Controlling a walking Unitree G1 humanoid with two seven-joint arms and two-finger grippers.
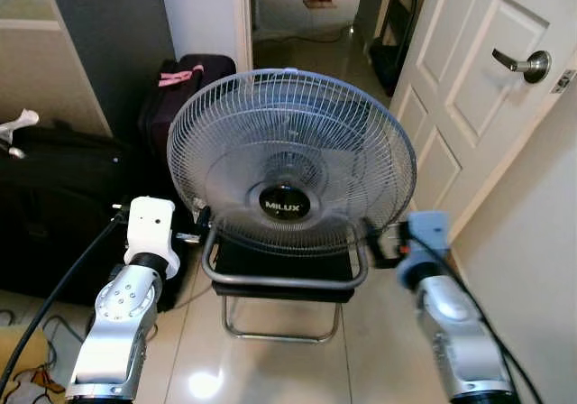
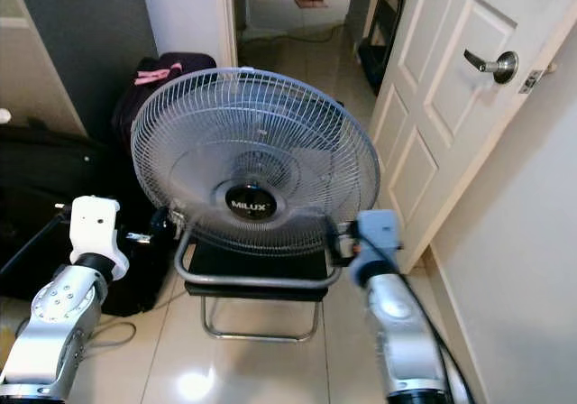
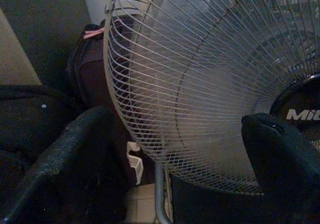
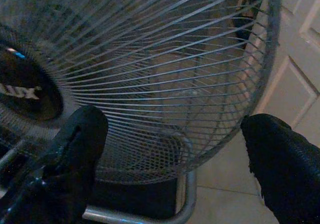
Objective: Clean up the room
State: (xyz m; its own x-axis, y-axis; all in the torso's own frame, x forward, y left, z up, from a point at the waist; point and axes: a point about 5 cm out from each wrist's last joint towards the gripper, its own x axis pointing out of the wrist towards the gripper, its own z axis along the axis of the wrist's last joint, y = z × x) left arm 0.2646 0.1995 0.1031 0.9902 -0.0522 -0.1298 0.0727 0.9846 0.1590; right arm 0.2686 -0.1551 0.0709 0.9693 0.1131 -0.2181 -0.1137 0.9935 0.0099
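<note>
A grey round fan with a wire grille and a black MILUX hub stands upright over a chrome-framed chair with a black seat. Whether it rests on the chair cannot be told. My left gripper is at the grille's lower left rim and my right gripper at its lower right rim. In the left wrist view the fingers are spread wide, one outside the rim and one before the grille face. The right wrist view has its fingers just as wide, astride the rim. Both grippers are open.
Black luggage and a dark bag with a pink tag stand at the left by the wall. A white door stands ajar at the right, with a doorway and tiled floor beyond. A black cable trails off my left arm.
</note>
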